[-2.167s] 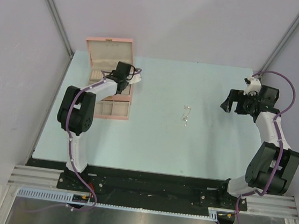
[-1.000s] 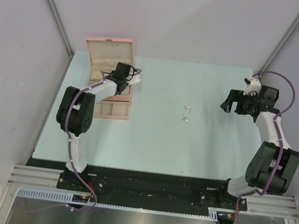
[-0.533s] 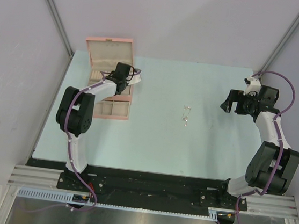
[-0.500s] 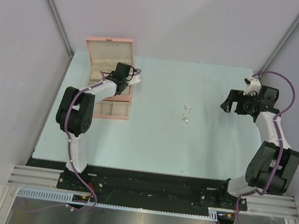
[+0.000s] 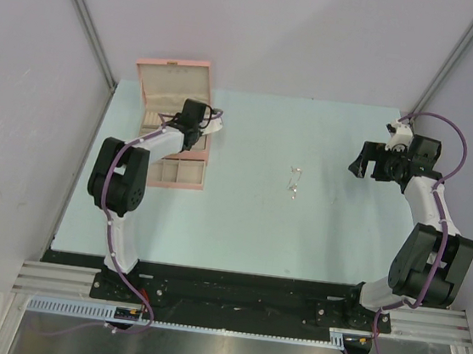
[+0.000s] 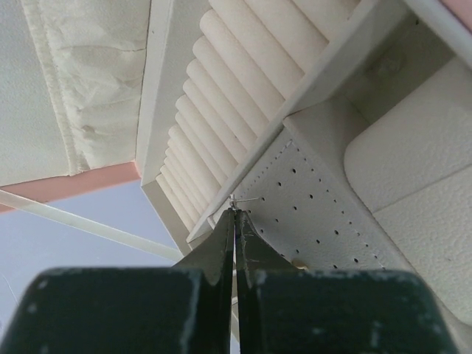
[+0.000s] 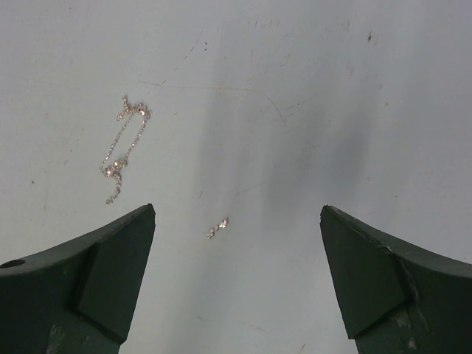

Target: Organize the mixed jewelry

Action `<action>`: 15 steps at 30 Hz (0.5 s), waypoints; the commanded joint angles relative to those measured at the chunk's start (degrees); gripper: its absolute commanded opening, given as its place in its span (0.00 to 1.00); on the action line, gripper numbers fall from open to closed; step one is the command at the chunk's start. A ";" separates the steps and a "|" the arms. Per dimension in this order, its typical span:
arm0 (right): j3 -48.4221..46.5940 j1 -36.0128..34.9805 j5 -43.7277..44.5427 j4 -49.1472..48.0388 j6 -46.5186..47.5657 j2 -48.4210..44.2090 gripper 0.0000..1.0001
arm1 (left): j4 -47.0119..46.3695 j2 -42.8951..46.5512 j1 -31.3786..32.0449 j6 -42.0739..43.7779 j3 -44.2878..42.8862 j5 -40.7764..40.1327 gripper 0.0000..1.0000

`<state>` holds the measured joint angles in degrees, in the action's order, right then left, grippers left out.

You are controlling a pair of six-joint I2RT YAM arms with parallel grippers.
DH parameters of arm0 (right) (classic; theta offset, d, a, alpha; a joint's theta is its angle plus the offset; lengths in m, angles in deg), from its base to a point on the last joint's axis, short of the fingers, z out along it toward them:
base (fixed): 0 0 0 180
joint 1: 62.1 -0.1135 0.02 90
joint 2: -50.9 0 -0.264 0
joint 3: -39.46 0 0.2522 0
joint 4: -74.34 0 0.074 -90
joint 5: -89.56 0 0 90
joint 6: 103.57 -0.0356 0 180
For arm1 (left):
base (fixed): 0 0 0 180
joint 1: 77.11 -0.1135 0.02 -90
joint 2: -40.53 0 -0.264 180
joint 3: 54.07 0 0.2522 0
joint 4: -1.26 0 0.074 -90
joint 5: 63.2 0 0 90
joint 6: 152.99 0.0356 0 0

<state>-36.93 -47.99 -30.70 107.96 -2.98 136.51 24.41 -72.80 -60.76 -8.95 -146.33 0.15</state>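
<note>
progress: partial. one thin silvery pin [image 6: 247, 198] sits at the perforated pad [image 6: 317, 206] inside the pink box [image 5: 171, 184], upper left of the top view. outstanding: a chain [image 7: 122, 146] and a small piece [image 7: 217, 227] lie loose on the table [image 5: 240, 220], centre of the top view, near each other but apart.

left gripper [image 6: 234, 215]: arm folded over the box, fingers clenched, seemingly pinching the pin at their tips; not yet let go.

right gripper [image 7: 237, 214]: spread wide, empty, held off the table at right of centre and aimed at the loose pieces.
</note>
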 commanded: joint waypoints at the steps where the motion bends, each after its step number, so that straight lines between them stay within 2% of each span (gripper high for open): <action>1: -0.83 0.22 -0.06 -0.26 0.22 -0.09 1.00 | -1.30 3.39 0.43 -0.16 0.72 0.02 0.01; 15: -0.83 0.31 0.03 -0.08 0.22 0.00 0.99 | -0.42 3.39 0.52 -1.48 -0.25 0.90 0.00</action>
<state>-36.93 -47.97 -30.70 107.96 -2.98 136.51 24.48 -72.65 -60.47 -9.01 -146.25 0.21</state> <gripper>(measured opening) 0.994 0.005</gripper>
